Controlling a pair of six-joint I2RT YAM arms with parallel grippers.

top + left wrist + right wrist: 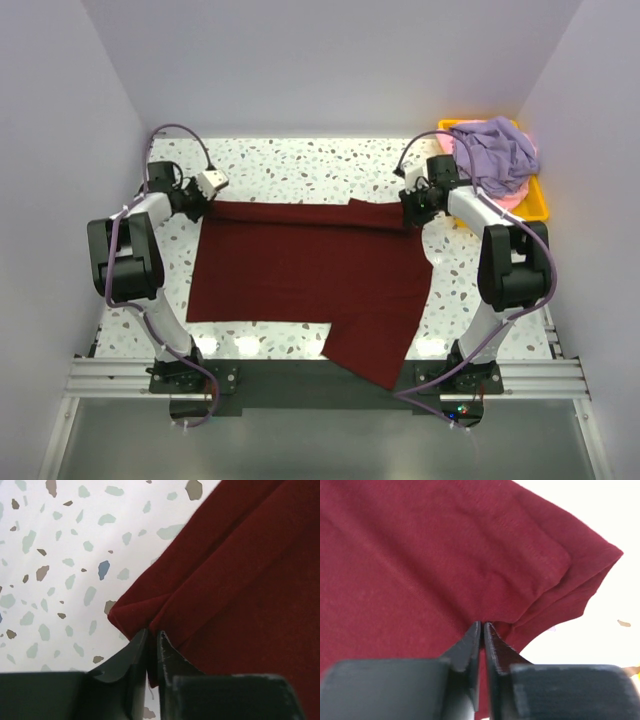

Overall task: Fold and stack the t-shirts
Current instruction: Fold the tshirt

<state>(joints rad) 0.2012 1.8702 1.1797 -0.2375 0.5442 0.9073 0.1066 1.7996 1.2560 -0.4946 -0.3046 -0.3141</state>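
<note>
**Pinching the two upper corners of a maroon shirt**

The maroon shirt (310, 270) lies spread flat across the middle of the top view, on a white table (300, 165) speckled with grey and brown. Its upper edge runs almost straight from one gripper to the other. Along the whole of that edge, a narrow band of cloth is folded over. A flap at the lower right of the shirt reaches down to the dark strip along the table's bottom edge.

The left gripper (205, 205) sits at the shirt's upper left corner. In the left wrist view, the left gripper (152, 635) has its two black fingers drawn almost together. A doubled corner of the maroon shirt (240, 580) is nipped between the tips. Bare table (60, 555) fills the upper left of that view.

The right gripper (412, 210) sits at the shirt's upper right corner. In the right wrist view, the right gripper (482, 625) has its fingers nearly touching. They are clamped on a layered fold of the maroon shirt (445, 555), which fills most of the frame. Bright table (600, 510) shows at the upper right.

In the upper right corner of the top view, a lavender shirt (495, 150) is heaped loosely on a yellow tray (540, 208). A pink shirt (512, 200) peeks out beneath its lower edge. The tray lies near the right arm, apart from the maroon shirt.
</note>
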